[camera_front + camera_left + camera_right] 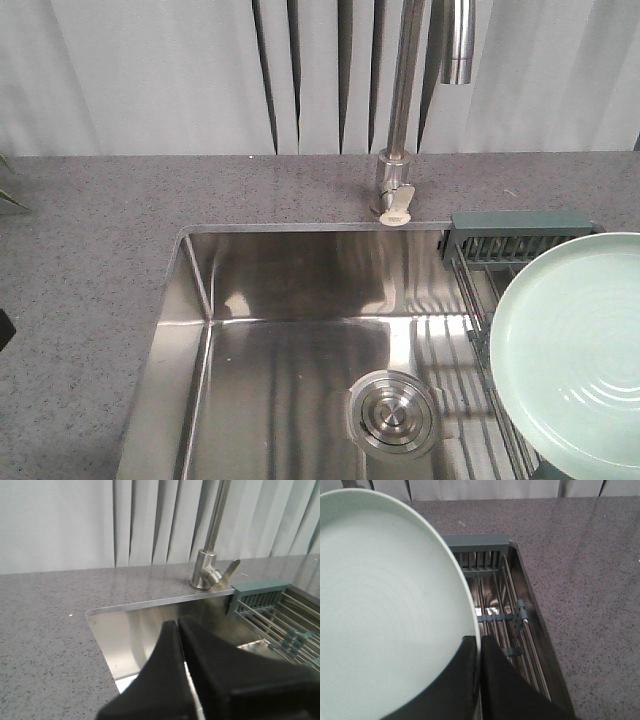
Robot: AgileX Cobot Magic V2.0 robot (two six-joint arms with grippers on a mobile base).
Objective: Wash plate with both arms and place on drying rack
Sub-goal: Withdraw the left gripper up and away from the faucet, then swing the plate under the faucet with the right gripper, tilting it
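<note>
The pale mint-green plate (575,350) hangs tilted over the drying rack (500,245) at the right side of the sink. In the right wrist view the plate (380,605) fills the left half, and my right gripper (479,639) is shut on its rim, one black finger on each face. The drying rack (495,580) lies just below and beyond it. My left gripper (178,622) is shut with nothing between its fingers, over the counter to the left of the sink, well apart from the plate; the drying rack (270,607) shows at its right.
The stainless steel sink (300,350) has a round drain (393,412) in its floor. A tall chrome tap (398,150) stands behind it, its spout end (457,45) over the rack side. Grey speckled counter (90,260) surrounds the sink. Pale curtains hang behind.
</note>
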